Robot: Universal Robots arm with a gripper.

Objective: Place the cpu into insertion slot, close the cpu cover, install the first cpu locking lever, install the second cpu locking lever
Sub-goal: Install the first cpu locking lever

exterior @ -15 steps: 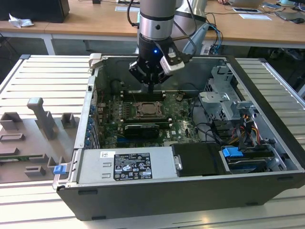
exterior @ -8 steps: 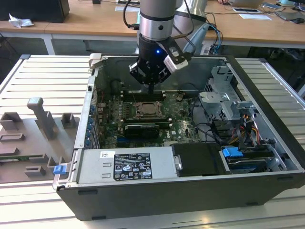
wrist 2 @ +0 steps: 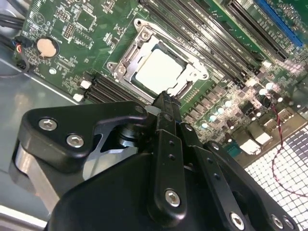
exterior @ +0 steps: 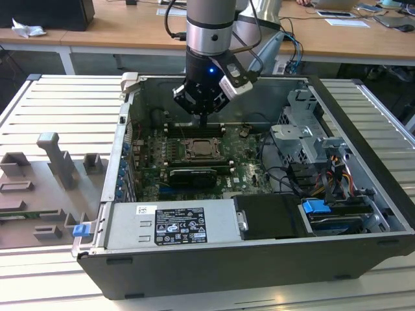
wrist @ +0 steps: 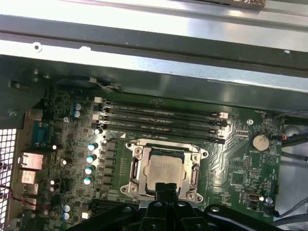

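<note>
The cpu point(wrist: 165, 173) lies flat in the insertion slot point(wrist: 131, 188) on the green board, its pale metal top showing through the window of the cpu cover point(wrist: 196, 166). The cover's silvery frame lies down around the chip. In the second wrist view the cpu point(wrist 2: 159, 70) is framed by the cpu cover point(wrist 2: 191, 73). My gripper point(exterior: 203, 119) hangs just above the socket's far edge, over the cpu point(exterior: 202, 149). Its black fingers meet at a point point(wrist 2: 166, 98), shut, with nothing between them. In the first wrist view the gripper point(wrist: 166, 189) overlaps the socket's edge.
Long black memory slots point(wrist: 159, 120) run beside the socket. A long black card point(exterior: 192, 176) lies in front of it, then the power supply point(exterior: 172, 223). A drive cage point(exterior: 305, 139) and cables fill the exterior view's right. The case's metal walls point(exterior: 133, 103) enclose everything.
</note>
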